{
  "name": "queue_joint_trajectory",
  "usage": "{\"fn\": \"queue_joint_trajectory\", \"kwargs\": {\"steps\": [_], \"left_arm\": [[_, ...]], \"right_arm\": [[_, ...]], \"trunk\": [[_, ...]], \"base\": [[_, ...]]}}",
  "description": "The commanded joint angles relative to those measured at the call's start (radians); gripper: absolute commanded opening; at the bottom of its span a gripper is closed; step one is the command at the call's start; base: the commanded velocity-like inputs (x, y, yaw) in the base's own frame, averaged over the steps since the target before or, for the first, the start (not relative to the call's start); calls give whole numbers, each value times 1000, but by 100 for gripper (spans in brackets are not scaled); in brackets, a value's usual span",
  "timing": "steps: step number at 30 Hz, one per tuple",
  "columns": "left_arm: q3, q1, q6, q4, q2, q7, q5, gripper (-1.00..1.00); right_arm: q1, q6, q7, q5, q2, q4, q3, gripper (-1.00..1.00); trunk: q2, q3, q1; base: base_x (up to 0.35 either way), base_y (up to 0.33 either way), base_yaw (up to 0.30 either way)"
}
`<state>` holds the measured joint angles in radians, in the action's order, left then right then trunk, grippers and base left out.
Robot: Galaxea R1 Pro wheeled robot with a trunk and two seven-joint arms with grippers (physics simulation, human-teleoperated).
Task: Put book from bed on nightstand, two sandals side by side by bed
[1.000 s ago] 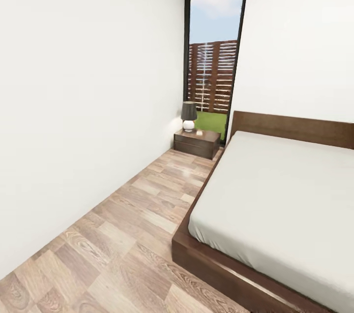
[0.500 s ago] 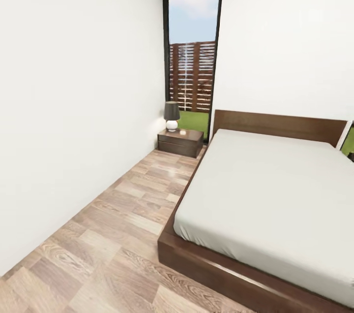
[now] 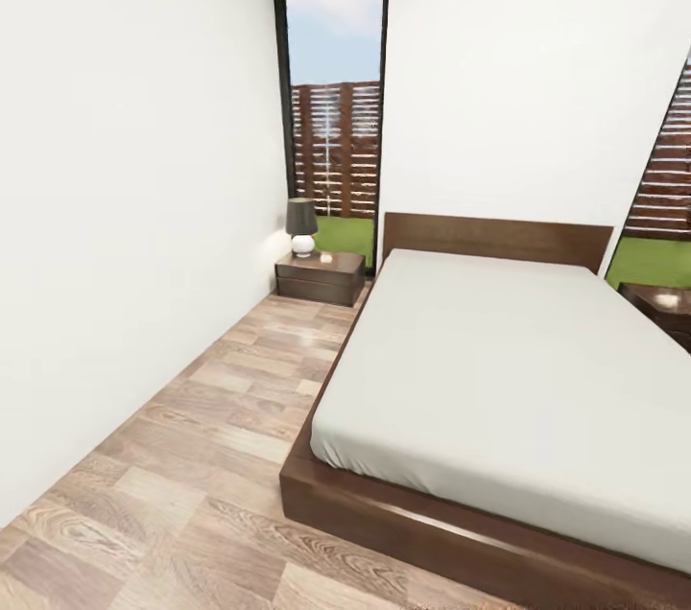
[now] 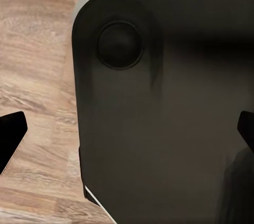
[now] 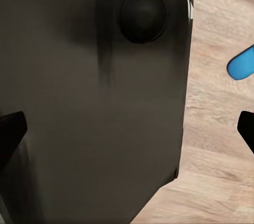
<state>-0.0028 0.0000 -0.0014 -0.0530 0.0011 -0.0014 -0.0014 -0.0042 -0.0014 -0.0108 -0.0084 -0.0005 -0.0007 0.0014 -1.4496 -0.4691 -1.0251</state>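
Observation:
The bed (image 3: 499,370), with its dark brown frame and pale mattress, takes up the right half of the head view, headboard against the far wall. One nightstand (image 3: 320,276) stands at its far left corner under a tall window. A second nightstand (image 3: 662,308) peeks in at the right edge. The book is out of view. The end of one blue sandal (image 5: 242,63) lies on the wood floor beside my dark base. My left gripper (image 4: 127,134) and right gripper (image 5: 127,131) hang over the base (image 4: 159,108), both open and holding nothing.
A small lamp (image 3: 301,226) with a dark shade stands on the left nightstand. A white wall (image 3: 115,207) runs along the left, leaving a strip of wood floor (image 3: 211,428) between it and the bed.
The head camera has swung right: bed, window and left nightstand sit further left in the picture. A second window and nightstand have come into view at the right edge.

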Motion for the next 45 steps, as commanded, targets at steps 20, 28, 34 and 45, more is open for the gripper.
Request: {"fn": "queue_joint_trajectory", "kwargs": {"steps": [20, 28, 34, 45], "left_arm": [[0, 0, 0, -1, 0, 0, 0, 100], [0, 0, 0, -1, -1, 0, 0, 100], [0, 0, 0, -1, -1, 0, 0, 100], [0, 0, 0, -1, -1, 0, 0, 100]], "right_arm": [[0, 0, -1, -1, 0, 0, 0, 100], [0, 0, -1, -2, 0, 0, 0, 100], [0, 0, -1, -2, 0, 0, 0, 100], [0, 0, -1, -1, 0, 0, 0, 100]], "trunk": [[0, -1, 0], [0, -1, 0], [0, -2, 0], [0, -7, 0]], "base": [[0, 0, -242], [0, 0, -245], [0, 0, -259], [0, 0, -279]]}}
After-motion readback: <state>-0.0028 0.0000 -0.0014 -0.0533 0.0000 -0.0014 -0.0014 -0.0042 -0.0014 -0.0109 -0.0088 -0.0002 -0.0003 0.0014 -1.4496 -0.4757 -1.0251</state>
